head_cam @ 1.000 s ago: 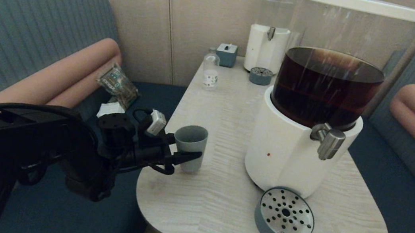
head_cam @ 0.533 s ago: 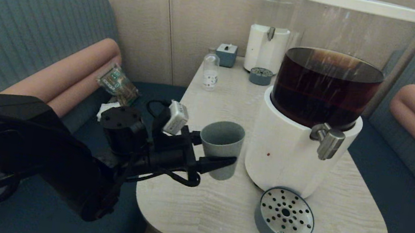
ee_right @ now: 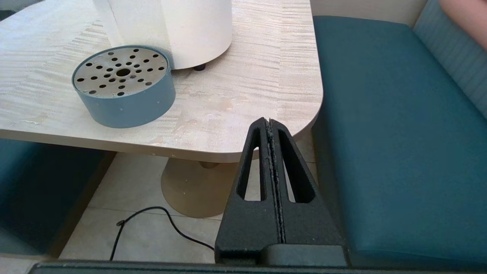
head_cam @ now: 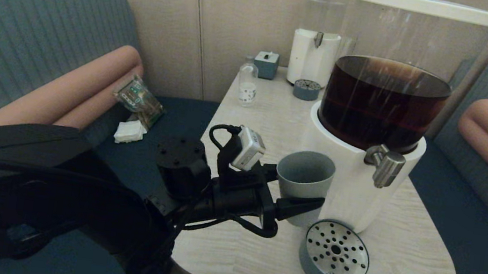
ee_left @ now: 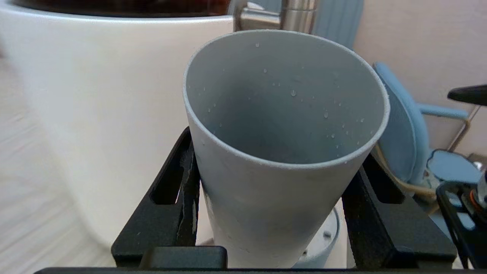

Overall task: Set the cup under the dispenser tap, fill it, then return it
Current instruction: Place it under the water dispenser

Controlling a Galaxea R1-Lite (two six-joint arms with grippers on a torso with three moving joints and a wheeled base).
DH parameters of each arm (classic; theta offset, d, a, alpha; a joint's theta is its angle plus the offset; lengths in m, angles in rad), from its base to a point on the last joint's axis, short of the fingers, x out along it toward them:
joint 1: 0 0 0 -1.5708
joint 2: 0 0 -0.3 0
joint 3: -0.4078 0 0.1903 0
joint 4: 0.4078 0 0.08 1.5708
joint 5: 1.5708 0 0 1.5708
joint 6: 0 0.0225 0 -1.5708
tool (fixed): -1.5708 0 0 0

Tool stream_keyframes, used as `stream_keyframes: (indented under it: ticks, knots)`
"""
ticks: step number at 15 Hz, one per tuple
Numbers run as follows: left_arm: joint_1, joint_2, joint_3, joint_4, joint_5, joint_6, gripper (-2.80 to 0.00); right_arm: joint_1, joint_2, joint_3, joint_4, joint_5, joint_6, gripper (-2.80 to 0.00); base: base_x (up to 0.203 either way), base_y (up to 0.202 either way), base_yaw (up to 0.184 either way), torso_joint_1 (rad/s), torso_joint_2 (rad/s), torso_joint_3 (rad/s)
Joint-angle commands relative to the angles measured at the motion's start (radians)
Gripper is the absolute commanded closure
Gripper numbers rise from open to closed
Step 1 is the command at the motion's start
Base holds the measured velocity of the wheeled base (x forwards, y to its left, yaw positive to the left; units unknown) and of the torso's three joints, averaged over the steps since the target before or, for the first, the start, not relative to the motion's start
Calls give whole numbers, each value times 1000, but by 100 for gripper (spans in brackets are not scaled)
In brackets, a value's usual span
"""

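Your left gripper (head_cam: 300, 196) holds the cup (head_cam: 304, 182) clamped between its fingers (ee_left: 179, 190), upright and lifted above the table (head_cam: 255, 124), near the front edge; the cup hangs just in front of the dispenser (head_cam: 351, 179), beside the tap (head_cam: 385, 165) but not beneath it; droplets dot its inside; the drip tray (head_cam: 334, 256) sits by the front edge; your right gripper (ee_right: 271, 125) idles off the table's front corner, fingers pressed together.

Left gripper (head_cam: 300, 194) clamps the cup (head_cam: 305, 183), held upright above the table (head_cam: 248, 250). Tap (head_cam: 386, 166) lies beyond the fingertips and higher; drip tray (head_cam: 334, 256) sits just beyond and below them.
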Motion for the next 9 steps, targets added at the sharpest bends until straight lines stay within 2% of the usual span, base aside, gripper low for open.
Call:
stream_keyframes:
  ticks: [1,4,9]
  knots:
    - [-27,72,-66,-9,10,-8,0,0,1,0,0,0,0,0,0,0,0,0,0,0]
    - [-69,154,-163,-9,31,-20,0,0,1,0,0,0,-1,0,0,0,0,0,0,0]
    - [-101,246,-230,-10,45,-28,0,0,1,0,0,0,0,0,0,0,0,0,0,0]
